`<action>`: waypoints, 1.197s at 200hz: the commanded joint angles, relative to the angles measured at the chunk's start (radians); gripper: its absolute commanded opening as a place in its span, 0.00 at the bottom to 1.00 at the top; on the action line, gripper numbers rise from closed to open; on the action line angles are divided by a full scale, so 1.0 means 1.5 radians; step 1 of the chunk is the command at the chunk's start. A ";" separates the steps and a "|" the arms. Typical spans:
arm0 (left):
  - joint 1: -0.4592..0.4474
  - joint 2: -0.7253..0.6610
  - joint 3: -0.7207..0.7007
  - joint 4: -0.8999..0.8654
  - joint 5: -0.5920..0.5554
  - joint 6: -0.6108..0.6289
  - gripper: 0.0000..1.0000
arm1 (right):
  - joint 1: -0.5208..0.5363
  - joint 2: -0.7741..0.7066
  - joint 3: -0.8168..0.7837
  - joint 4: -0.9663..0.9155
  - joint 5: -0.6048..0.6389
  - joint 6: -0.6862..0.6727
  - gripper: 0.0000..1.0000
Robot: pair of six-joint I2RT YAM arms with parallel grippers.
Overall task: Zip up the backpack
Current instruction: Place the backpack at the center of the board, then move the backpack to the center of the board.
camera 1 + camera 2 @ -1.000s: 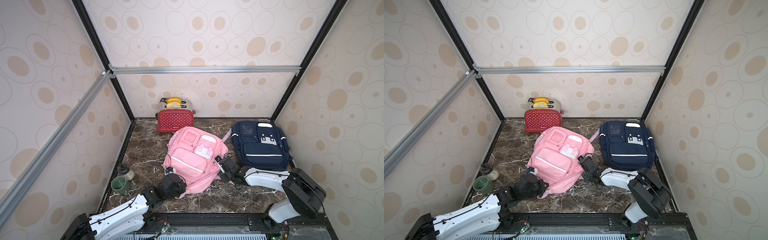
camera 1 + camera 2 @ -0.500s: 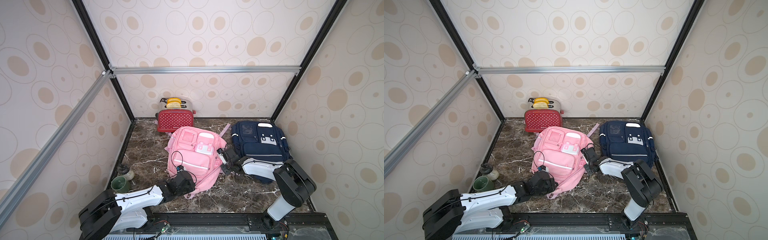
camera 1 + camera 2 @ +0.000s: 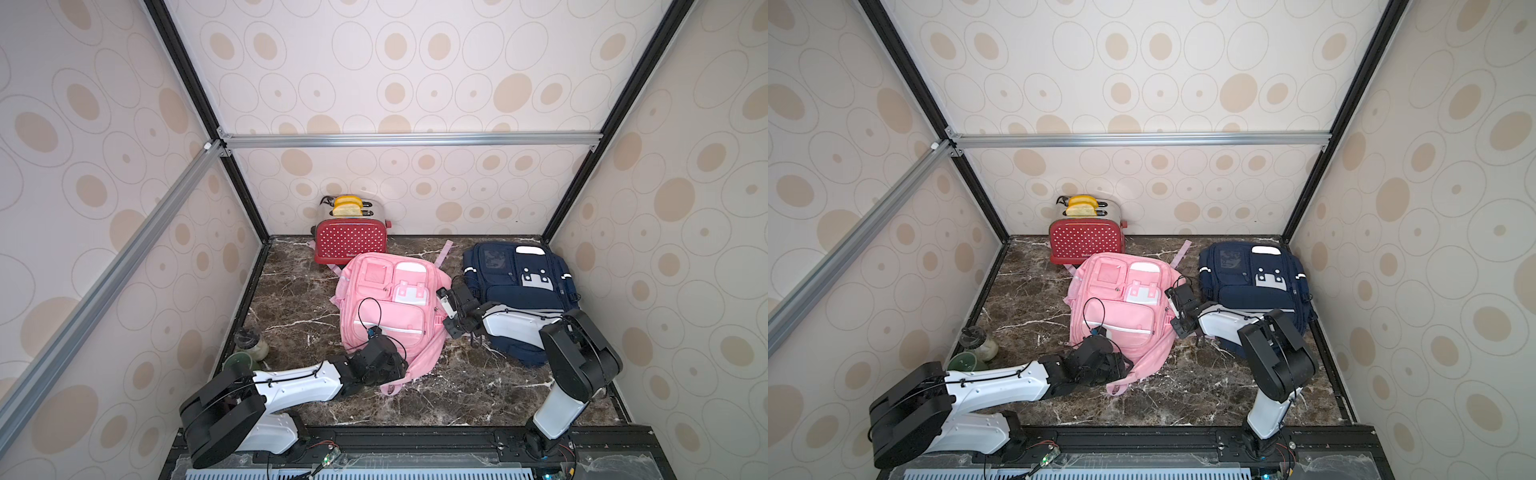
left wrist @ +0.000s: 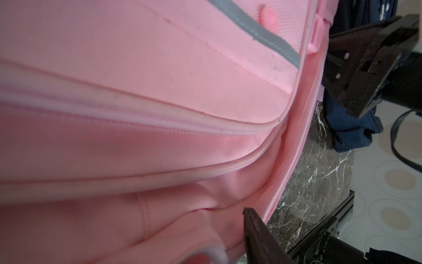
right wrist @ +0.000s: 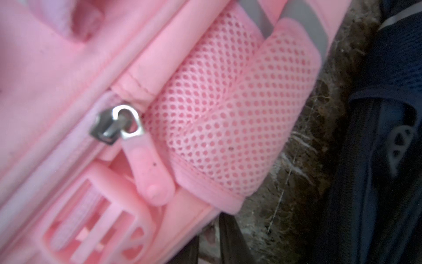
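Probably a lab test booth: aluminium frame; wallpapered panels; marble-look floor.

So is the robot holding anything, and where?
The right gripper holds nothing: the zipper pull hangs free. Whether the left gripper grips the pink backpack cannot be told.

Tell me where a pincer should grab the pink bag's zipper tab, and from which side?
Pinch the pink tab across its two flat faces, near the rounded end, not the small metal slider. It hangs loose off the slider beside the mesh pocket, on the flank of the pink bag facing the navy bag, so coming in from that side looks best.
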 commanded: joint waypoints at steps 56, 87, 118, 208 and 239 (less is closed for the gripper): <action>-0.006 -0.065 0.096 -0.271 -0.160 0.127 0.99 | -0.002 -0.256 -0.040 -0.104 -0.031 0.049 0.77; -0.006 -0.089 0.141 -0.381 -0.282 0.197 0.99 | -0.028 -0.290 -0.041 -0.113 0.063 -0.007 0.83; -0.006 -0.090 0.166 -0.394 -0.301 0.242 0.99 | -0.134 -0.286 -0.054 -0.062 0.028 0.002 0.83; -0.006 -0.031 0.189 -0.295 -0.217 0.261 0.99 | -0.275 -0.068 0.021 -0.112 -0.259 0.059 0.43; -0.005 -0.069 0.218 -0.344 -0.323 0.318 0.99 | -0.271 -0.057 -0.038 -0.072 -0.345 0.086 0.34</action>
